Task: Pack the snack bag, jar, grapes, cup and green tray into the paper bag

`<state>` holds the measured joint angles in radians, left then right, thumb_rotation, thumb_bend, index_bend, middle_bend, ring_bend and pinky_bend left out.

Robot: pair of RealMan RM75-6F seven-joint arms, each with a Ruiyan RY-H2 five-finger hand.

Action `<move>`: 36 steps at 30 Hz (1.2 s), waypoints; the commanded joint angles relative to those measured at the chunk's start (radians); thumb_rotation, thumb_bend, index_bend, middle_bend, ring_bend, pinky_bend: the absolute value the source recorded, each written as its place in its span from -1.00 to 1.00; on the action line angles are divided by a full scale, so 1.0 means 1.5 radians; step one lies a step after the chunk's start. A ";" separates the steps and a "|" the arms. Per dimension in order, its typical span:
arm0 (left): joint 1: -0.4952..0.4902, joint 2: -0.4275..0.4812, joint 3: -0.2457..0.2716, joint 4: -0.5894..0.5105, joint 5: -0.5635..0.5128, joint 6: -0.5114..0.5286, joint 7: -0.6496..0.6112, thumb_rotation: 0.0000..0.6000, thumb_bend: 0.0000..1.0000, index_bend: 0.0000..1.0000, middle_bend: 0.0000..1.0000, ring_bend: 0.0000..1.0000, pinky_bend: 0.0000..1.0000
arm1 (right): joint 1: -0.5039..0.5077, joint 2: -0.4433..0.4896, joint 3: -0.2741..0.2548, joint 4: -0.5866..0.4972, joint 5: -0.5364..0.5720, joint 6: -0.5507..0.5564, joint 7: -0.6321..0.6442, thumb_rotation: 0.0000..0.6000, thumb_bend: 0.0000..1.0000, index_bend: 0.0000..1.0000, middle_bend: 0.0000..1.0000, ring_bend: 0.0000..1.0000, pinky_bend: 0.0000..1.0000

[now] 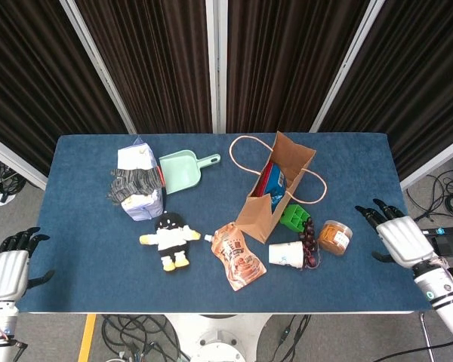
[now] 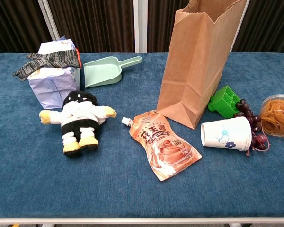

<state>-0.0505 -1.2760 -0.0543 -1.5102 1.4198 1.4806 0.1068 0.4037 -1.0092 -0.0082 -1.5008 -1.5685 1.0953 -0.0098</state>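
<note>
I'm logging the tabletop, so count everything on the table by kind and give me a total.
Bags and pouches: 3 (paper bag, snack pouch, carton)
Containers: 3 (cup, jar, green tray)
Food: 1 (grapes)
Other: 3 (doll, scoop, glove)
Total: 10

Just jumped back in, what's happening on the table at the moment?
Nothing is being handled. The right hand moves open over the table's right edge, near the jar; the left hand is open at the near left corner. The paper bag stands upright with something blue and red inside. The jar, cup, grapes and green tray lie beside it.
</note>
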 commanded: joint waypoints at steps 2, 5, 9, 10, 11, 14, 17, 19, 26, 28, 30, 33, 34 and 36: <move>0.002 0.001 0.001 -0.002 0.000 0.003 -0.001 1.00 -0.77 -0.26 -0.42 -0.57 -0.57 | 0.030 -0.054 -0.011 0.054 0.012 -0.061 -0.032 1.00 -0.94 -0.92 -0.76 -1.00 -0.70; 0.003 0.000 0.001 0.000 -0.002 0.001 -0.003 1.00 -0.77 -0.26 -0.42 -0.57 -0.57 | 0.041 -0.083 -0.014 0.082 0.006 -0.077 -0.056 1.00 -0.94 -0.94 -0.80 -1.00 -0.75; 0.002 -0.001 0.000 0.001 -0.003 0.000 -0.005 1.00 -0.77 -0.26 -0.42 -0.57 -0.57 | 0.052 -0.117 -0.017 0.114 -0.008 -0.083 -0.062 1.00 -0.94 -0.94 -0.80 -1.00 -0.76; 0.002 -0.002 0.000 0.002 -0.004 0.000 -0.006 1.00 -0.77 -0.26 -0.42 -0.58 -0.57 | 0.055 -0.126 -0.019 0.126 -0.012 -0.085 -0.068 1.00 -0.93 -0.94 -0.80 -1.00 -0.76; 0.002 -0.002 0.000 0.002 -0.004 0.000 -0.006 1.00 -0.77 -0.26 -0.42 -0.57 -0.57 | 0.057 -0.134 -0.019 0.135 -0.014 -0.087 -0.072 1.00 -0.91 -0.94 -0.80 -1.00 -0.76; 0.003 -0.003 0.001 0.004 -0.004 0.000 -0.009 1.00 -0.77 -0.26 -0.42 -0.57 -0.57 | 0.065 -0.159 -0.022 0.160 -0.019 -0.094 -0.076 1.00 -0.87 -0.94 -0.78 -1.00 -0.76; 0.004 -0.004 0.002 0.007 -0.005 0.000 -0.012 1.00 -0.77 -0.26 -0.42 -0.57 -0.57 | 0.071 -0.186 -0.022 0.191 -0.026 -0.091 -0.070 1.00 -0.85 -0.90 -0.76 -1.00 -0.77; 0.004 -0.005 0.002 0.008 -0.005 -0.001 -0.013 1.00 -0.77 -0.26 -0.42 -0.57 -0.57 | 0.076 -0.205 -0.023 0.212 -0.030 -0.093 -0.061 1.00 -0.84 -0.88 -0.75 -1.00 -0.76; 0.005 -0.006 0.002 0.013 -0.007 -0.001 -0.019 1.00 -0.77 -0.26 -0.42 -0.57 -0.57 | 0.087 -0.249 -0.026 0.261 -0.038 -0.093 -0.049 1.00 -0.67 -0.43 -0.50 -0.94 -0.73; 0.007 -0.005 0.002 0.015 -0.008 -0.001 -0.021 1.00 -0.77 -0.26 -0.42 -0.57 -0.57 | 0.084 -0.255 -0.021 0.268 -0.041 -0.068 -0.036 1.00 -0.57 -0.20 -0.32 -0.81 -0.65; 0.008 -0.005 0.002 0.016 -0.008 0.001 -0.022 1.00 -0.77 -0.26 -0.42 -0.57 -0.57 | 0.082 -0.249 -0.016 0.265 -0.044 -0.044 -0.022 1.00 -0.52 -0.07 -0.21 -0.71 -0.56; 0.008 -0.005 0.002 0.017 -0.007 0.001 -0.023 1.00 -0.77 -0.26 -0.42 -0.57 -0.57 | 0.077 -0.228 -0.006 0.243 -0.050 -0.003 -0.014 1.00 -0.51 -0.01 -0.17 -0.67 -0.51; 0.007 -0.005 0.002 0.017 -0.006 0.001 -0.024 1.00 -0.77 -0.26 -0.42 -0.57 -0.57 | 0.074 -0.216 0.000 0.228 -0.051 0.018 -0.014 1.00 -0.51 -0.01 -0.17 -0.66 -0.49; 0.007 -0.006 0.002 0.018 -0.005 0.000 -0.024 1.00 -0.77 -0.26 -0.42 -0.58 -0.57 | 0.070 -0.192 0.015 0.201 -0.049 0.049 -0.014 1.00 -0.52 -0.01 -0.17 -0.66 -0.47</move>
<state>-0.0404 -1.2842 -0.0512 -1.4838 1.4117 1.4807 0.0712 0.5186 -1.3369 -0.0112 -1.1556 -1.6392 1.1189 -0.0382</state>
